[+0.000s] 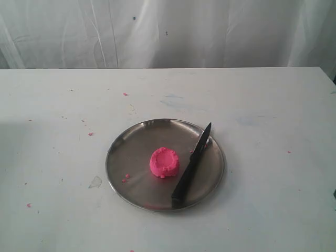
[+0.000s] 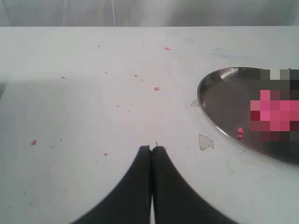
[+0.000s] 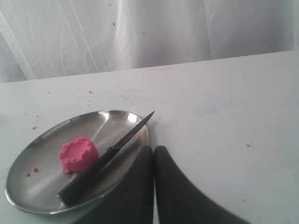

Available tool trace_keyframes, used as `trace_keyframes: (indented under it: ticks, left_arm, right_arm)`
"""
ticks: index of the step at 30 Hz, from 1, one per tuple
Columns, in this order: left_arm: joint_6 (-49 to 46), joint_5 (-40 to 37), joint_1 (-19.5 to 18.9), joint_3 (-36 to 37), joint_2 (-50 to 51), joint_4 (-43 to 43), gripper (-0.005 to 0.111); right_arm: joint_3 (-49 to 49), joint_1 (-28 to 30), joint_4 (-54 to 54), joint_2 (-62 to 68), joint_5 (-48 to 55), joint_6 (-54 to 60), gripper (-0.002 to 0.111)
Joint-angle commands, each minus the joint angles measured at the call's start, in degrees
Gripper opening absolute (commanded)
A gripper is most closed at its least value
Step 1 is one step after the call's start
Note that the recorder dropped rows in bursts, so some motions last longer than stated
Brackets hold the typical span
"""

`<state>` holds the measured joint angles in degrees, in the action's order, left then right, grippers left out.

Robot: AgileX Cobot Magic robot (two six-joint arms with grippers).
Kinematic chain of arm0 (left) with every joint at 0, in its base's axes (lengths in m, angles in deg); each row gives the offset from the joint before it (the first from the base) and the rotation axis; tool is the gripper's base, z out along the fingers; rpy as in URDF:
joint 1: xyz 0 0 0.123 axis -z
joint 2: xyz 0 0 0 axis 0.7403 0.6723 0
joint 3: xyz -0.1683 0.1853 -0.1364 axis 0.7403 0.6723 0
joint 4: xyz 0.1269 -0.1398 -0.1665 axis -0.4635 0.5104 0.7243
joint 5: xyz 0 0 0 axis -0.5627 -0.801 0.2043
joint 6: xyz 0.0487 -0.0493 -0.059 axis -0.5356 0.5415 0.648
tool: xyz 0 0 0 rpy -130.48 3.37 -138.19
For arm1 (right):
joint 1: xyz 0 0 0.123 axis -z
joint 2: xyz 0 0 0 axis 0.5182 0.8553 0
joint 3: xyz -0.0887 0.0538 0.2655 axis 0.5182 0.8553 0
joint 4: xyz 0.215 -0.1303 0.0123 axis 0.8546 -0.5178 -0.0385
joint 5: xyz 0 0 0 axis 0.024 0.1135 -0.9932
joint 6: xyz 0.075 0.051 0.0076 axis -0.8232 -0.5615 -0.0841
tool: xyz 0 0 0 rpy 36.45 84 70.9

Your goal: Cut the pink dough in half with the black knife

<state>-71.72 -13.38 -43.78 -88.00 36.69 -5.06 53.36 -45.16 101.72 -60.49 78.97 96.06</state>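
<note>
Left gripper (image 2: 151, 148): fingers pressed together, holding nothing, over white table (image 2: 84, 116) near steel plate (image 2: 210, 86). Right gripper (image 3: 154, 148): pressed together, holding nothing, just beside plate. Black knife (image 1: 191, 167): lying in plate, tip at far rim. Pink dough (image 1: 164, 162): one dented lump, plate centre, beside knife.

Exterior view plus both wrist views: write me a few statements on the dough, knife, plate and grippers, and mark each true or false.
1. The pink dough sits on the steel plate as one uncut lump. True.
2. The black knife lies on the table beside the plate. False: it lies on the plate, right of the dough in the exterior view, with its tip at the far rim.
3. The right gripper is shut on the knife. False: it is shut on nothing, and the knife lies free.
4. The left gripper is shut and holds nothing. True.
5. Pink crumbs are scattered on the table. True.
</note>
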Motion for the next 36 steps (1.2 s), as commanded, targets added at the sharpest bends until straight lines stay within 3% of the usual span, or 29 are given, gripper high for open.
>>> trace_keyframes:
  ticks: [1,4,10,18,36]
  left_arm:
    - [0.2,0.0,-0.2,0.2,-0.3,0.2,0.000]
    - [0.2,0.0,-0.2,0.2,-0.3,0.2,0.000]
    - [0.2,0.0,-0.2,0.2,-0.3,0.2,0.000]
    - [0.2,0.0,-0.2,0.2,-0.3,0.2,0.000]
    - [0.2,0.0,-0.2,0.2,-0.3,0.2,0.000]
  right_arm:
    - [0.3,0.3,3.0,-0.4,-6.5,-2.2,0.000]
    - [0.3,0.3,9.7,-0.4,-10.2,-9.1,0.000]
    - [0.3,0.3,10.6,-0.4,-15.1,-13.5,0.000]
    - [0.3,0.3,10.6,-0.4,-10.4,-30.5,0.000]
    - [-23.3,0.3,15.4,0.3,14.6,-11.0,0.000]
